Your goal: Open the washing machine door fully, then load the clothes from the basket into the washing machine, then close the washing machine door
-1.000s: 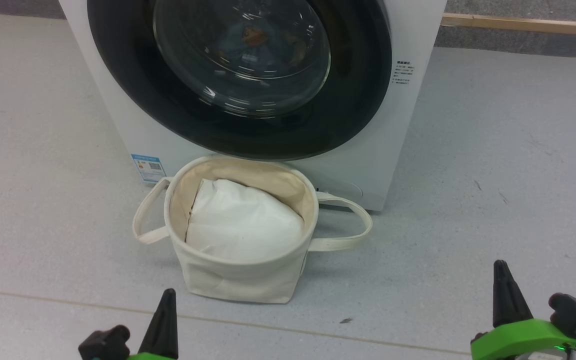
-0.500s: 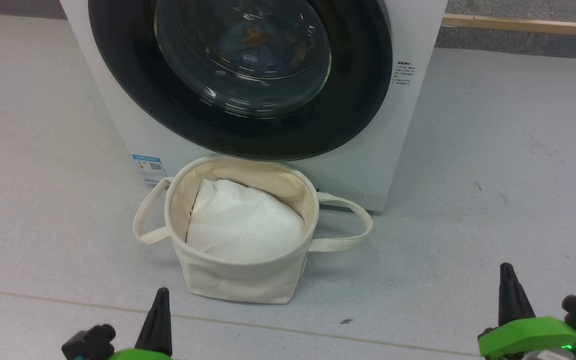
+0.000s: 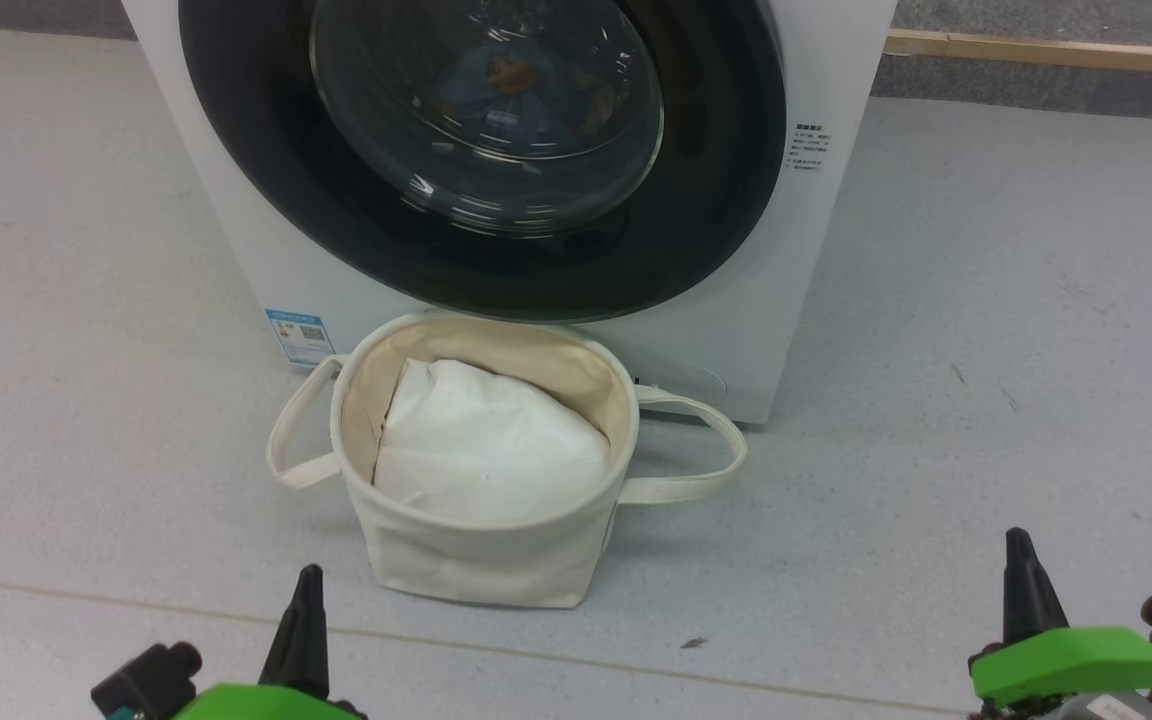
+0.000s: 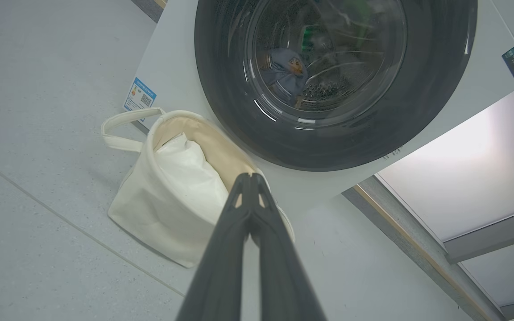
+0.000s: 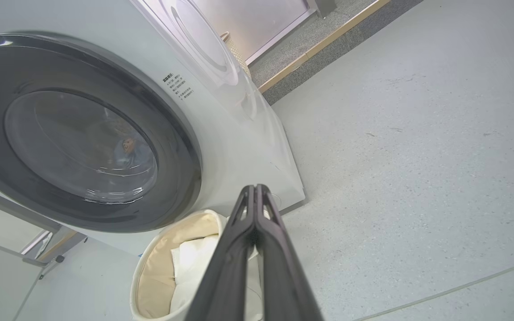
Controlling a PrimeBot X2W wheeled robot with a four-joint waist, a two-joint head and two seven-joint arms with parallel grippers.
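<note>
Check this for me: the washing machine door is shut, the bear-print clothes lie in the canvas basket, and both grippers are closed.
One error. The bear-print clothes lie inside the drum, behind the glass of the shut washing machine door, as the left wrist view shows; the canvas basket holds a plain white bundle. The left gripper and right gripper are closed.

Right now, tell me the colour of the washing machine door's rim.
The washing machine door rim is glossy black; the head view shows it best.
</note>
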